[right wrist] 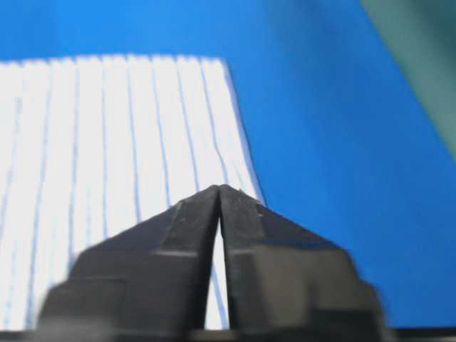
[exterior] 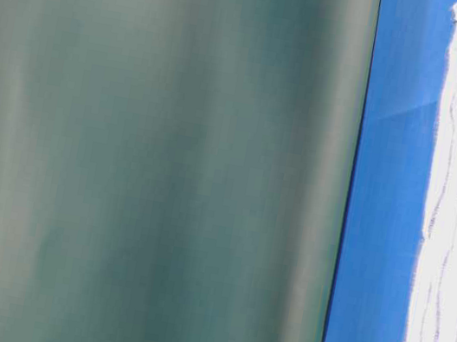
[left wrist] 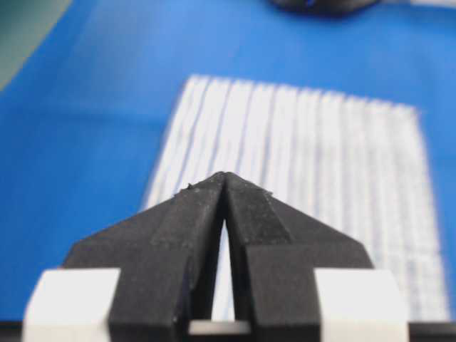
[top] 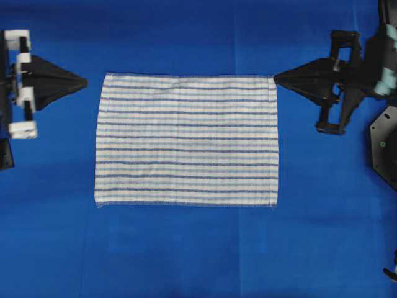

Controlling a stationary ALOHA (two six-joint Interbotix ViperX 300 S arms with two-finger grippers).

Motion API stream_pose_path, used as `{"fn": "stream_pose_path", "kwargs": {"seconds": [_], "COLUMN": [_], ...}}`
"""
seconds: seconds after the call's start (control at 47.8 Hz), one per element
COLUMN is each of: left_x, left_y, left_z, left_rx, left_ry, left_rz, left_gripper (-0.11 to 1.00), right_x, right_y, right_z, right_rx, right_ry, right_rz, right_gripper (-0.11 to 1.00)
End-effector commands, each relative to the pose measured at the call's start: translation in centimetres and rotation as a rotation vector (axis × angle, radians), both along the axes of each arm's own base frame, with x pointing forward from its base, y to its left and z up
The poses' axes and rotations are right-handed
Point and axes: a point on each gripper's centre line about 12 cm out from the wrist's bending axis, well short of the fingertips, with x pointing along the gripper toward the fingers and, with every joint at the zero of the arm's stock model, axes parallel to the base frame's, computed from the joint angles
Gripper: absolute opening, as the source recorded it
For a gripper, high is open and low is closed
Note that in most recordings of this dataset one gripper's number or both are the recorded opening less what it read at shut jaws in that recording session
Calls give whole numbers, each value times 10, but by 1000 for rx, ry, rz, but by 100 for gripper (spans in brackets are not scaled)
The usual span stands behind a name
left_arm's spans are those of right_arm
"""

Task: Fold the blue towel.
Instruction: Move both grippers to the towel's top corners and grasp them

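Black fingertips of the left claw [left wrist: 225, 178] fill the bottom of its wrist view, pressed together to a point with nothing between them. Ahead of them the blue-striped towel [left wrist: 299, 185] lies spread on the blue-covered worktop [left wrist: 92, 164]. The right claw [right wrist: 219, 191] looks the same from its own camera: tips meeting, empty, the striped cloth beyond and to one side.

From overhead, the blue-striped towel [top: 186, 139] lies flat and fully open in the middle of the worktop [top: 198, 254], all four hems visible, no corner turned over and only faint wrinkles. The left claw [top: 84, 81] points at the towel's upper left corner and stands just beside it, apart from the cloth. The right claw [top: 276, 77] has its tip at the upper right corner; whether it touches the hem cannot be told.

By my reading, no fold has been made, so the whole task remains: opening the claws, gripping an edge or corners, carrying it across, and flattening.
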Motion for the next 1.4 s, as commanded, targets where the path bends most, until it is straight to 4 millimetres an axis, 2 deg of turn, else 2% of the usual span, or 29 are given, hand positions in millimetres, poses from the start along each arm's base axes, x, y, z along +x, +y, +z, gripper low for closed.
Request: {"fn": "stream_pose_path", "kwargs": {"seconds": [0.0,0.042,0.147,0.272,0.356,0.398,0.712,0.963,1.193,1.381], "left_x": [5,5,1,0,1,2,4,11,25,33], "left_y": [16,23,36,44,45,46,69,75,80,79], "left_z": [-15,-25,-47,-70,-85,-91,-122,-141,-160,-166], "left_rx": [-24,-39,-76,-101,-109,-112,-139,-146,-160,-163], "left_ry": [60,91,157,210,238,250,312,330,373,390], "left_rz": [65,95,160,195,201,204,282,290,285,271], "left_gripper": [1,5,24,56,72,76,76,76,76,76], "right_x": [6,6,6,4,3,2,3,-2,-6,-5], "right_y": [-11,-17,-26,-35,-40,-43,-55,-61,-62,-62], "right_z": [-6,-17,-36,-56,-68,-75,-114,-136,-145,-147], "right_rx": [29,47,69,82,97,108,162,190,201,204], "right_ry": [21,54,105,138,146,149,198,221,239,245], "right_rz": [-48,-73,-113,-154,-187,-210,-312,-388,-419,-419], "right_gripper": [9,14,36,62,71,72,71,71,71,71]}}
